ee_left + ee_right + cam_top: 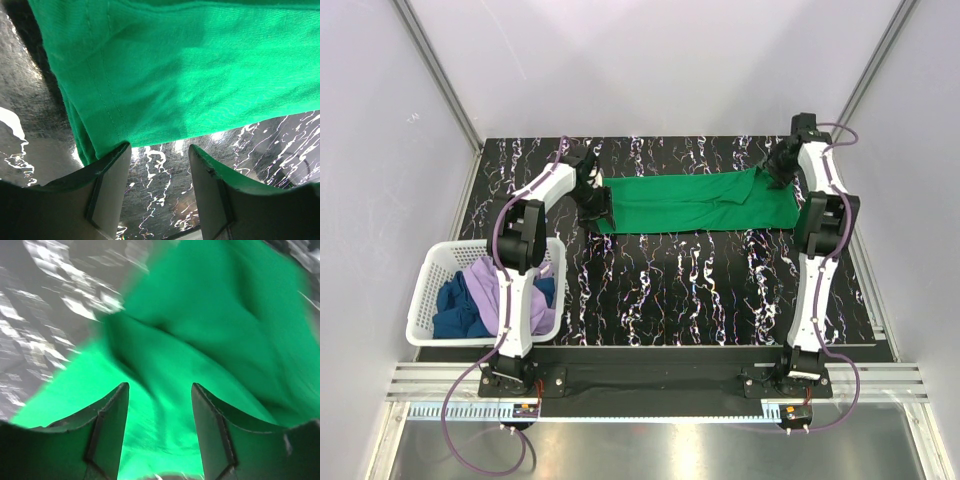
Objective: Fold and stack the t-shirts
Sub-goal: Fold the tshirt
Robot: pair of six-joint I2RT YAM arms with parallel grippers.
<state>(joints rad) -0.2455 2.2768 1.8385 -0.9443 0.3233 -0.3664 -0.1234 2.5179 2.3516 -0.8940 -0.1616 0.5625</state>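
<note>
Basket (420, 300) at near left holds the lilac shirt (492, 282) and dark blue shirt (455, 312), crumpled. Farther back, the green shirt (690, 203) lies as a long band across the table (670, 285). Left gripper (160, 150), jaws apart, sits at its left edge; right gripper (160, 387), likewise apart, hovers over the right end. Advise level, matched corner pinches.

Reaching far forward: left arm (525, 240) and right arm (825, 225), elbows bent up. Down low, left gripper (597, 212), fingers (107, 175) apart, nothing between. Down low too, right gripper (782, 172), fingers (107, 420) apart.
</note>
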